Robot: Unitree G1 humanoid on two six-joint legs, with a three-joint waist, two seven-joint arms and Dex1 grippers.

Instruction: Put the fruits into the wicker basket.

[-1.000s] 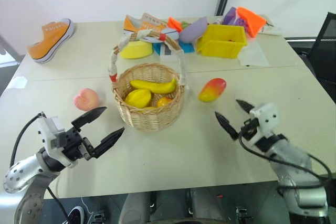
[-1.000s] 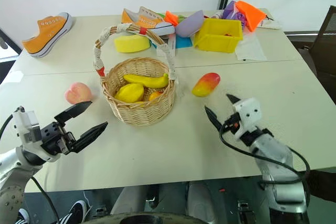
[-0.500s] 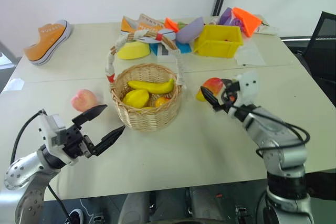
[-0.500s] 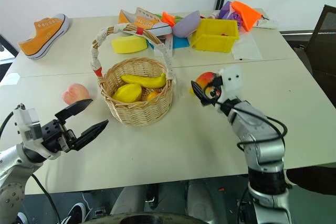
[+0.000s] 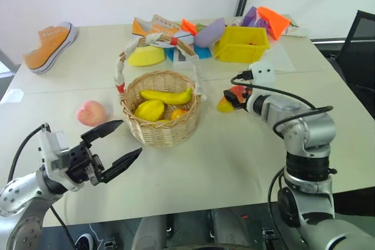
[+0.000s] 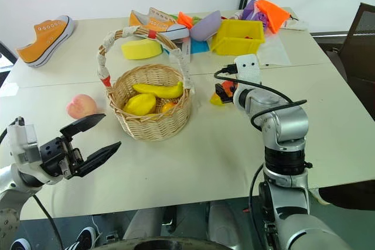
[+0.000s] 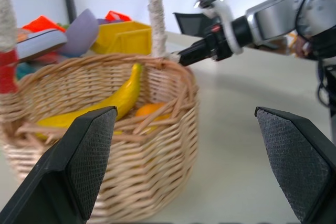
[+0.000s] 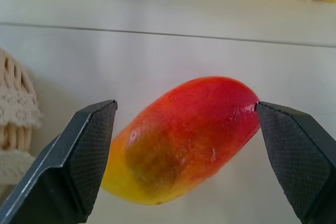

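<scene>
Woven tan wicker is what you see at the middle of the surface (image 5: 234, 162): the wicker basket (image 5: 161, 109) stands upright there, its cloth-wrapped handle arching over it. Inside lie the banana (image 5: 167, 96), a yellow fruit (image 5: 149, 110) and a small orange one (image 5: 180, 112).

Your right claw (image 8: 184, 145) is at the mango (image 8: 184, 137), which lies on the surface just to the right of the basket. Its two fingers (image 8: 86, 150) stand wide apart, one on each side of the mango, and you cannot tell from these views whether either one touches it. The fruit is not clamped.

Your left claw (image 5: 116, 144) hovers near the front edge of the surface, to the front left of the basket, with its fingers spread and nothing between them. The peach (image 5: 91, 113) sits on the surface left of the basket, apart from both claws.

Toward the far edge you have a yellow bin (image 5: 243, 44), a yellow pad (image 5: 146, 57) and, near the far left corner, an orange sneaker (image 5: 48, 46).
</scene>
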